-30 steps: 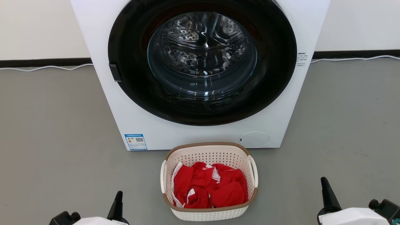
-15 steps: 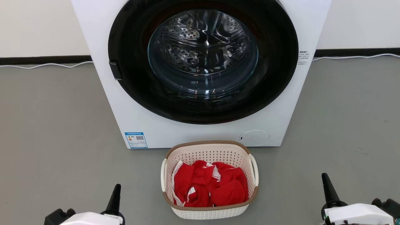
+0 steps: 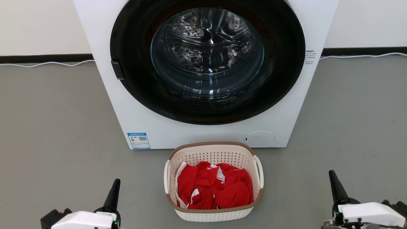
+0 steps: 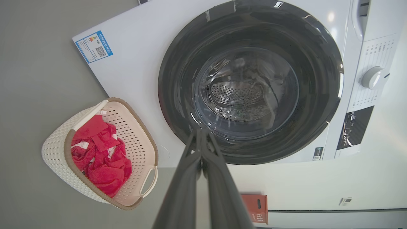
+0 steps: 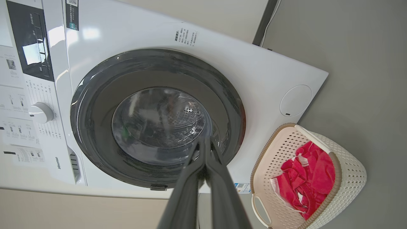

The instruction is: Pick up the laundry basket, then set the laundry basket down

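Observation:
The laundry basket (image 3: 213, 155) is cream-white and perforated, with a brown rim and white side handles. It stands on the grey floor before the washing machine and holds red cloth (image 3: 214, 190). It also lies at the left in the left wrist view (image 4: 60, 159) and at the lower right in the right wrist view (image 5: 349, 171). My left gripper (image 3: 116, 183) is shut and empty, well to the basket's left. My right gripper (image 3: 332, 174) is shut and empty, well to its right. In the wrist views each gripper's fingertips (image 4: 199, 133) (image 5: 205, 141) press together with nothing between them.
A white front-loading washing machine (image 3: 286, 95) with a dark round door (image 3: 206, 60) stands close behind the basket. A white cable (image 3: 47, 64) runs along the black skirting at the wall. A small red box (image 4: 256, 206) sits by the wall. Grey floor spreads on both sides.
The head view has shifted a little, so the machine and basket sit slightly higher. Both grippers reach further up into view; they stay shut. The basket stays in place.

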### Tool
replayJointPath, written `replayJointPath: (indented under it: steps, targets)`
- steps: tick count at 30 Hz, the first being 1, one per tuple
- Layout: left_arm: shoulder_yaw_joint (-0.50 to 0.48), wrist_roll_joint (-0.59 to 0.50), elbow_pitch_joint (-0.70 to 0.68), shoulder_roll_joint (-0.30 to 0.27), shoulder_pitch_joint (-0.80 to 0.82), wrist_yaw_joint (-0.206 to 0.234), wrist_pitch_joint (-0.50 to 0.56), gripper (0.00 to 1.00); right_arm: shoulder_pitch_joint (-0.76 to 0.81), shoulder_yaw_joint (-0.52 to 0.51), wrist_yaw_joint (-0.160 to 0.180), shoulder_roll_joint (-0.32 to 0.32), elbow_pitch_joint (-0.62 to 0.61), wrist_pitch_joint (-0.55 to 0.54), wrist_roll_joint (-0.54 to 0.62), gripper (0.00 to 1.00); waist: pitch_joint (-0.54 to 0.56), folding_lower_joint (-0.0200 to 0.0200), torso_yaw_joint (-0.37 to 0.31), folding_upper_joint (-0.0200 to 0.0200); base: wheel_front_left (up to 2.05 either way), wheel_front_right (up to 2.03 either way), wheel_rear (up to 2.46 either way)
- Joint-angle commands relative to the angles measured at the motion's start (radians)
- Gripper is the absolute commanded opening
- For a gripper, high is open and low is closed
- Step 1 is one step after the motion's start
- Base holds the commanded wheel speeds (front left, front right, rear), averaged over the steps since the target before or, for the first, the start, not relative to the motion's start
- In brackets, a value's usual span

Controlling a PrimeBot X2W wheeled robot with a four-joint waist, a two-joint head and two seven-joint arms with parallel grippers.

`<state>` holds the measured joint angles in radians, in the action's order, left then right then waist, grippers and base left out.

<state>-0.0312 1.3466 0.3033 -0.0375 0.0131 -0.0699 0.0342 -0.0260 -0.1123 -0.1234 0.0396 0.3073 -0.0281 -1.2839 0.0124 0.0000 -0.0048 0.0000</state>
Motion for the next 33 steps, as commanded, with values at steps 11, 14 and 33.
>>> replayJointPath:
  steps: [11, 14, 33]
  targets:
    - [-0.051, 0.120, -0.043, -0.011, 0.074, -0.032, 0.035, 0.00, -0.064, 0.008, -0.006, 0.010, -0.046, -0.041, -0.147, 0.00, -0.006, 0.0000, 0.002, 0.0000, 0.00, 0.00, 0.00]
    - [-0.057, 0.149, -0.046, -0.012, 0.078, -0.038, 0.044, 0.00, -0.068, 0.006, -0.007, 0.010, -0.049, -0.050, -0.183, 0.00, -0.008, 0.0000, 0.003, 0.0000, 0.00, 0.00, 0.00]
    - [-0.082, 0.262, -0.058, -0.013, 0.095, -0.061, 0.079, 0.00, -0.082, -0.001, -0.007, 0.011, -0.063, -0.085, -0.325, 0.00, -0.015, 0.0000, 0.005, 0.0000, 0.00, 0.00, 0.00]
